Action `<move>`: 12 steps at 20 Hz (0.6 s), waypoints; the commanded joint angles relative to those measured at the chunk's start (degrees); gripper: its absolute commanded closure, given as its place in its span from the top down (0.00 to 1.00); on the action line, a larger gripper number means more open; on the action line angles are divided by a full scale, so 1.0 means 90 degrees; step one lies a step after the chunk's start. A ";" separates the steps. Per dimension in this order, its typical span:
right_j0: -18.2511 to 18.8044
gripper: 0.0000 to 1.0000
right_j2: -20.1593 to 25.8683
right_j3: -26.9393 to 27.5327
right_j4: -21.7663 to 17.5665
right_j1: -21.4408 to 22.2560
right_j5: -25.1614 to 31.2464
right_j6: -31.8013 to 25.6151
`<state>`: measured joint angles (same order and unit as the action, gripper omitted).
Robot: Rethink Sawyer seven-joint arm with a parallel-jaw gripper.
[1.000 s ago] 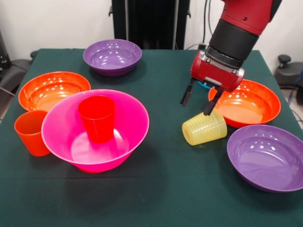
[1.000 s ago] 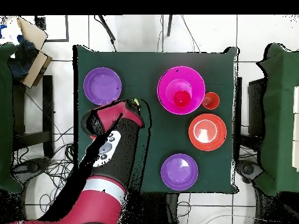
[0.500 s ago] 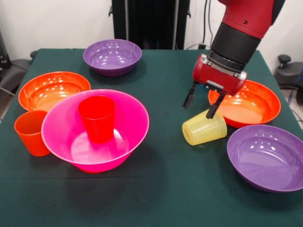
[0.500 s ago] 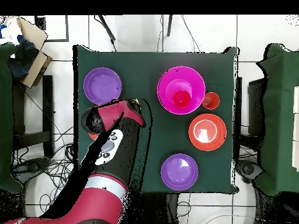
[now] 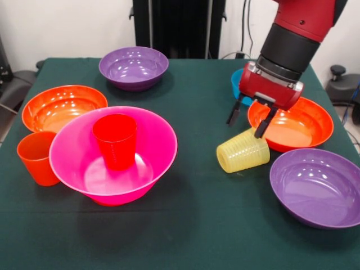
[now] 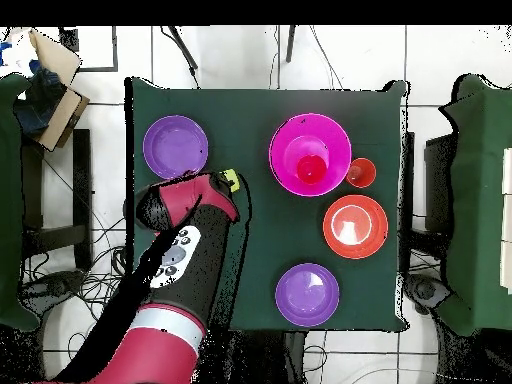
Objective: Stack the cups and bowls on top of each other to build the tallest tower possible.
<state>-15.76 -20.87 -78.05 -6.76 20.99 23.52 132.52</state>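
While the gripper hangs spread, the ribbed yellow cup lies toppled.

Bare cloth between pink bowl and yellow cup.

1. You are looking at a square table covered edge to edge in a dark green cloth.
2. Behind its far edge, you see a plain white wall and a black ribbed panel standing upright.
3. From above, your floor is pale tile with dark joints, and cables trail over it.
4. A cardboard box sits off one table corner; green-draped furniture flanks both sides.
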 commanded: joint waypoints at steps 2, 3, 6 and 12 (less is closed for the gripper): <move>-0.0292 1.00 0.0255 -0.0372 0.0288 -0.0181 -0.0020 0.1180; -0.0324 1.00 0.0223 -0.0364 0.0315 -0.0224 -0.0048 0.1204; -0.0402 1.00 0.0169 -0.0403 0.0377 -0.0308 -0.0152 0.1247; -0.0736 1.00 -0.0196 -0.0438 0.0544 -0.0616 -0.0299 0.1559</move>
<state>-20.61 -23.78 -78.65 -3.78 19.02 23.24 132.68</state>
